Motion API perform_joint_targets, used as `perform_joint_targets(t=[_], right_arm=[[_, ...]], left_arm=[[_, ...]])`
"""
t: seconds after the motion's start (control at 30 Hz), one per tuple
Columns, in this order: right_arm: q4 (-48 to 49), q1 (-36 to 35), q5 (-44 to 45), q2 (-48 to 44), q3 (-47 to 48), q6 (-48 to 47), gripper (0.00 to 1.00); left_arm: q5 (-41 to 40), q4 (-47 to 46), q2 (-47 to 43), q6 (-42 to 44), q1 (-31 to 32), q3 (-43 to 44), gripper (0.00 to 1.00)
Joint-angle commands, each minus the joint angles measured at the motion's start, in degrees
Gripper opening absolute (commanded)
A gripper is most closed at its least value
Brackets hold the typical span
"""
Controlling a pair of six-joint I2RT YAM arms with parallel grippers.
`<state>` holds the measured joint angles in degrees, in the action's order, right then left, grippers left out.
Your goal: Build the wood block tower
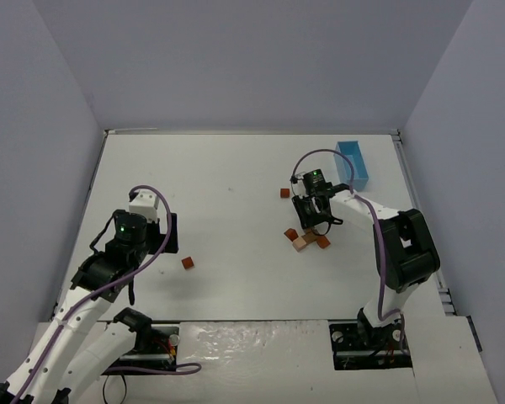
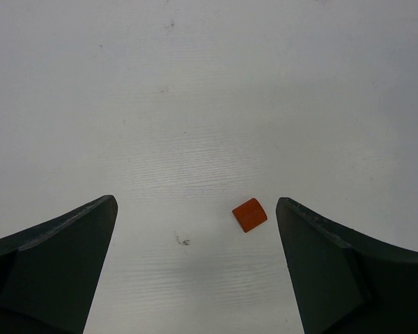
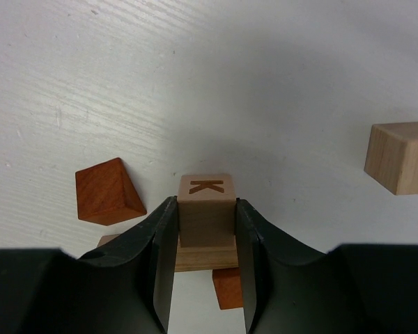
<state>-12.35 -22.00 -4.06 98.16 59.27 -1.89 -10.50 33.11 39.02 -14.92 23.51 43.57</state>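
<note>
wood block tower (image 3: 206, 259): right end effector (image 3: 205, 203) grips its tan k block (image 3: 206, 216) (left end effector (image 2: 196, 203) spread wide).

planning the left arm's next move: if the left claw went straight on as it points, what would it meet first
Likely the table: the left claw is open and the small orange block sits off-centre between its fingers; depth is unclear.
</note>
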Motion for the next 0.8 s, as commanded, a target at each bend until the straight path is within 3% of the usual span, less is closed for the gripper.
perform_joint_targets(t=[0.0, 0.07, 0.27, 0.77], right_arm=[[0.1, 0.2, 3.5, -4.8, -0.7, -0.5, 0.05], [0.1, 0.9, 4.3, -7.4, -1.5, -1.0, 0.00], [0.1, 8.8, 5.6, -14.5, -3.4, -2.4, 0.00], [0.7, 15.3, 1.8, -6.6, -1.8, -9.2, 0.00]], left_arm=[[0.0, -3.3, 0.7, 1.1, -0.3, 0.9, 0.97], [-0.1, -3.3, 0.5, 1.2, -0.3, 0.8, 0.97], [-0.1, -3.4, -0.1, 1.4, -0.4, 0.8, 0.97], [-0.8, -3.4, -4.2, 2.5, -0.4, 0.5, 0.97]])
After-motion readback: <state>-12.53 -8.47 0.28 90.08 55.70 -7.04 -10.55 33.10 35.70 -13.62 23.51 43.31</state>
